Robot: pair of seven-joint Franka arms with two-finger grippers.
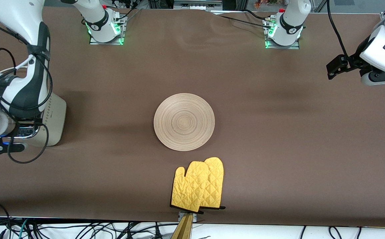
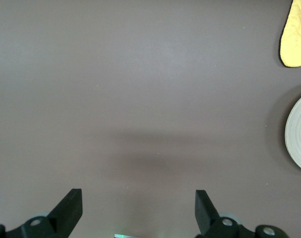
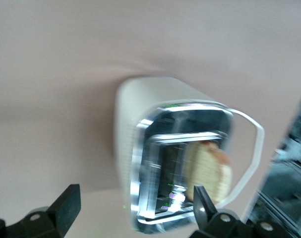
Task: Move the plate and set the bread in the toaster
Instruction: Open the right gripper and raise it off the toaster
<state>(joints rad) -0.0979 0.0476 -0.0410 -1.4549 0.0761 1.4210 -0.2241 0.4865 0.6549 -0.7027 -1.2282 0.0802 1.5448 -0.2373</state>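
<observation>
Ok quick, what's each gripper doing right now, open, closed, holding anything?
Left gripper: jaws open, holding nothing, over bare table.
Right gripper: jaws open, holding nothing, over the toaster.

My right arm covers most of the toaster (image 1: 54, 122) in the front view, so only its pale side and part of its chrome top show there, and my right tool is hidden under that arm. In the right wrist view the toaster is blurred, its chrome top smeared; the bread (image 3: 210, 171) stands in a slot, only its upper part visible. In the left wrist view the plate (image 2: 300, 131) and the yellow oven mitts (image 2: 295, 34) are cut off by the picture's edge. The mitts' cuffs lie just short of the desk (image 1: 278, 132) edge.
</observation>
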